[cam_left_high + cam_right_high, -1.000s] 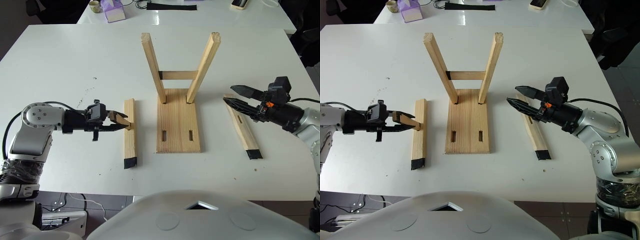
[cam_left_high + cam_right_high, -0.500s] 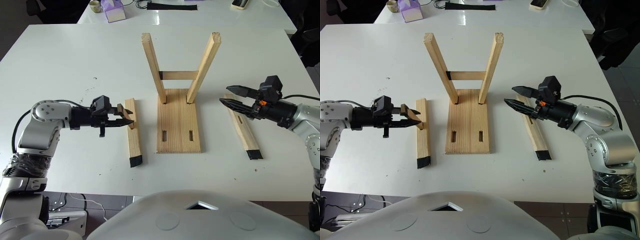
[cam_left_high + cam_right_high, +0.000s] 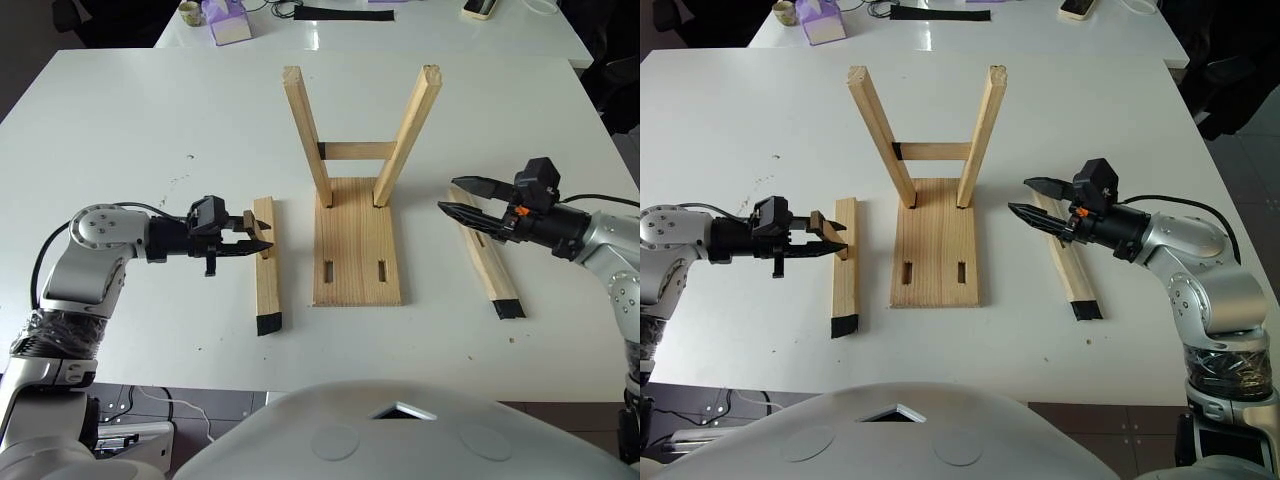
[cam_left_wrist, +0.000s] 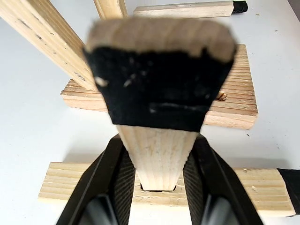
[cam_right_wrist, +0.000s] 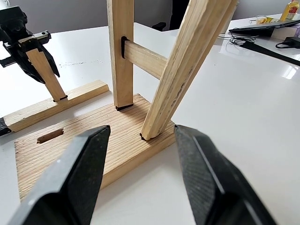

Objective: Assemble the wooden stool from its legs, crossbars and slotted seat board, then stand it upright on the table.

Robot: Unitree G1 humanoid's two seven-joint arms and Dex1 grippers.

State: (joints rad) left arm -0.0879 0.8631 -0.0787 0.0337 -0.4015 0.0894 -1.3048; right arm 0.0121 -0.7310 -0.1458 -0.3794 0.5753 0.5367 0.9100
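The slotted seat board point(image 3: 357, 262) lies flat mid-table with two legs point(image 3: 305, 130) point(image 3: 408, 128) standing in it, joined by a crossbar point(image 3: 356, 150). To its left a loose leg point(image 3: 264, 270) with a black end lies flat. My left gripper point(image 3: 255, 238) is shut on a short black-tipped crossbar point(image 4: 157, 150), whose far end sits at a slot in that leg. Right of the board lies another leg point(image 3: 486, 258). My right gripper point(image 3: 457, 198) hovers open just above its far end, fingers point(image 5: 84, 178) pointing at the board.
A second white table point(image 3: 400, 30) behind holds a purple box point(image 3: 228, 20), a cup, a black strip and a phone. White tabletop point(image 3: 130, 120) stretches wide on both sides of the parts; its front edge runs just below the legs' black ends.
My left gripper has pushed rightward with the crossbar, nudging the left leg slightly toward the board. My right gripper has shifted a little left toward the board.
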